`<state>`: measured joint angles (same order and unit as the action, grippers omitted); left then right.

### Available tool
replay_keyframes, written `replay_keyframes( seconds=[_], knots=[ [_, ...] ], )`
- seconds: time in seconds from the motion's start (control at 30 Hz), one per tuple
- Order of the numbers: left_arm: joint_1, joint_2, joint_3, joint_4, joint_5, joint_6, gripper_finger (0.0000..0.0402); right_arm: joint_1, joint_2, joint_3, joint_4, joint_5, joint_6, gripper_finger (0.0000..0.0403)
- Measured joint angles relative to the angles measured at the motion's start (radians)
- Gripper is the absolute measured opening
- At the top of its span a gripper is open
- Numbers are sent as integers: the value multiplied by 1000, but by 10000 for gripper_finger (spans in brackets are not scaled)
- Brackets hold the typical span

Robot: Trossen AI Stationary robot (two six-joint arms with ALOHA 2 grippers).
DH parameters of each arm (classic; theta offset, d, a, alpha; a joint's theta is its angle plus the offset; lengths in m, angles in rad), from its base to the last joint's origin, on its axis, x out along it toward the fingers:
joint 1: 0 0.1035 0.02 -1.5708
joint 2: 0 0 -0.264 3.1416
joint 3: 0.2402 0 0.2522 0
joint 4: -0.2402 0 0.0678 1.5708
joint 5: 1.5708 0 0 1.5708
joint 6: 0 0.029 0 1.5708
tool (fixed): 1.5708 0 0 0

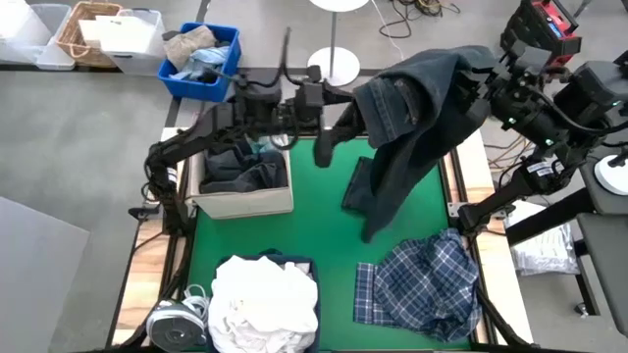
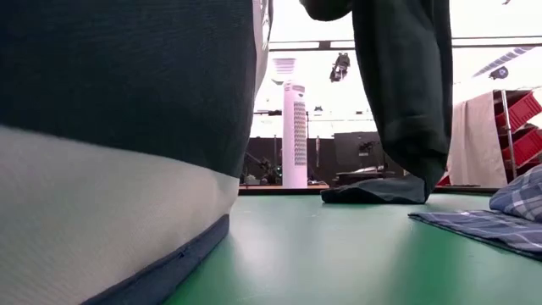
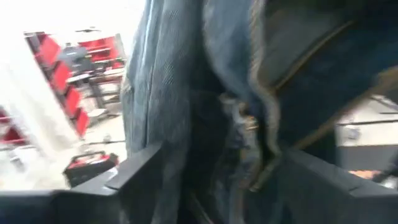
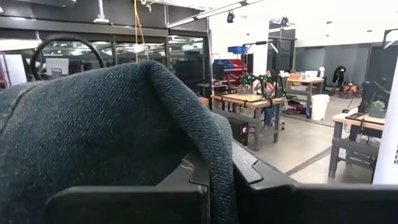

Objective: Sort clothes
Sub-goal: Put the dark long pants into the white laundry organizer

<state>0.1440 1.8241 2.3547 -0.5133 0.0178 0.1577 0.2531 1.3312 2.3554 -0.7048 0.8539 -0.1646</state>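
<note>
A pair of dark jeans [image 1: 407, 127] is held up above the green table [image 1: 324, 226] between both grippers. The right gripper [image 1: 478, 83] is pinched shut on the jeans' upper edge, and in its wrist view the denim [image 4: 112, 124] is seen draped over its fingers [image 4: 205, 168]. The left gripper [image 1: 339, 118] is closed on the jeans' other side; in its wrist view the fabric [image 3: 236, 112] is seen hanging between its fingers [image 3: 134, 171]. Below the grippers, the legs are seen hanging down, with the hem [image 2: 373, 193] resting on the table. A plaid shirt [image 1: 422, 284] lies below the right gripper, a white pile [image 1: 265, 299] below the left gripper, and a box of dark clothes [image 1: 240, 176] beside the left arm.
</note>
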Motion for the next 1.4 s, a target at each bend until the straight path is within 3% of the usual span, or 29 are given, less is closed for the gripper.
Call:
replay_keyframes(
  seconds=[0.17,0.27,0.37,0.5,0.57,0.7,0.93,1.0,1.1,1.17,1.4],
  knots=[
    [3,52,-1,75,-31,38,303,0,5,0,7,7,15,9],
    [3,73,-1,101,-3,63,279,0,11,0,7,4,16,9],
    [2,86,-1,141,-13,62,211,0,13,0,7,3,25,9],
    [2,86,0,182,-62,69,64,0,16,1,11,5,47,13],
    [2,84,0,183,-116,70,22,0,17,2,10,8,71,20],
    [6,79,1,127,-297,80,11,0,12,1,7,-6,136,48],
    [14,79,-1,92,-287,62,8,0,1,2,11,-94,191,118],
    [14,79,-1,78,-236,64,8,0,2,2,9,-105,168,135],
    [17,78,-1,72,16,84,8,0,2,1,7,-110,143,145],
    [8,79,-1,107,118,56,8,0,4,2,-3,-111,119,138],
    [0,81,-1,229,123,-74,8,0,30,2,-185,-112,127,114]
  ],
)
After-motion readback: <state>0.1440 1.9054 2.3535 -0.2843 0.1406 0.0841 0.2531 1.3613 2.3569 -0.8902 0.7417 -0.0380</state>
